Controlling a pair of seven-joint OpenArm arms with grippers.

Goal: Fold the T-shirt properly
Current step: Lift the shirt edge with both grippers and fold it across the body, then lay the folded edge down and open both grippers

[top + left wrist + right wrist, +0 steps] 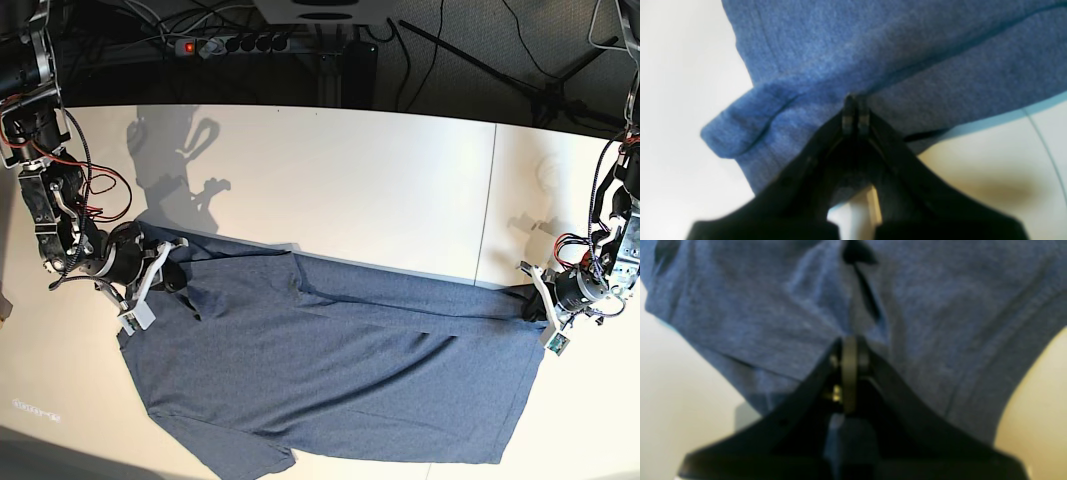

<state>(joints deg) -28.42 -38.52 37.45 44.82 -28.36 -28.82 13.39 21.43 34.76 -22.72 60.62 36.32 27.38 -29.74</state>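
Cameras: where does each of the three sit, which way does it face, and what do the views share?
Left wrist: sits behind the left hand, looking along its shut fingers where they pinch the T-shirt over the white table.
Right wrist: sits behind the right hand, shut on bunched T-shirt cloth.
Base: high up, looking down on the table; the right hand and arm are at image left, the left hand at image right.
Shared: all three show the same blue T-shirt.

- We are seeing both wrist views blurring softly, the T-shirt [893, 60] out of focus.
- Overhead light is casting arm shadows behind the T-shirt [330, 370] on the bright table [380, 190].
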